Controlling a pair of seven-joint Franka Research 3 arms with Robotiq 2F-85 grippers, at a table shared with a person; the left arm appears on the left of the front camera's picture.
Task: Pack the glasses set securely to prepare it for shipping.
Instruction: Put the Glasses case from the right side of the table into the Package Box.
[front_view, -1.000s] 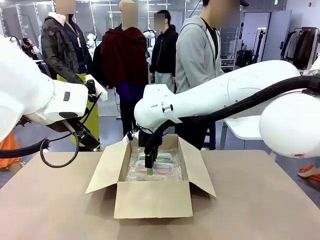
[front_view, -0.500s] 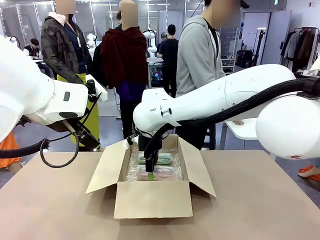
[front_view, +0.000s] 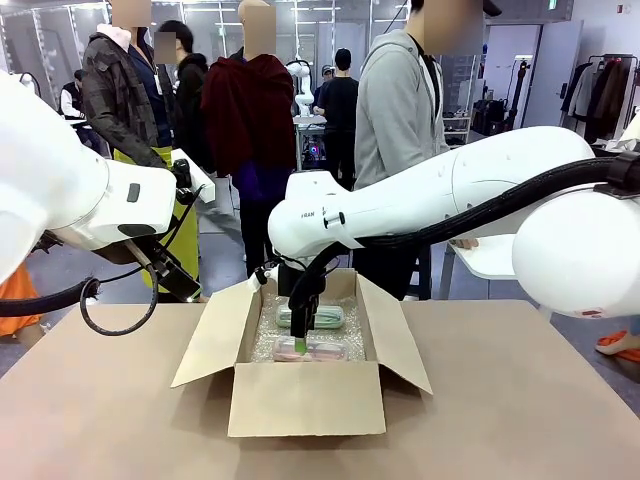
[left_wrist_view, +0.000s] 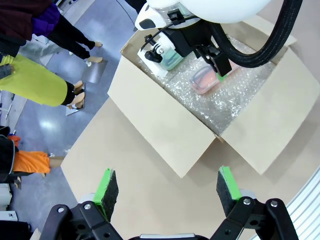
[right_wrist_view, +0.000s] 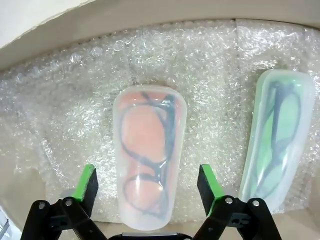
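Inside the cardboard box (front_view: 305, 400), on bubble wrap (right_wrist_view: 75, 100), the pink-tinted case (right_wrist_view: 149, 160) was noted toward the front wall, with the mint-green case (right_wrist_view: 277, 140) just behind it. The right gripper (right_wrist_view: 147, 176) was held over the pink case, fingers apart and clear of it. The left gripper (left_wrist_view: 165, 186) was held above the worktop (front_view: 520, 400), fingers spread wide.

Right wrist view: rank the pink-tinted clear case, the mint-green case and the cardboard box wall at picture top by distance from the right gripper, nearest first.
1. Pink-tinted clear oblong case: between the right gripper's open jaws.
2. Pale mint-green oblong case: off to picture right.
3. Brown cardboard box wall: along picture top, beyond both cases.
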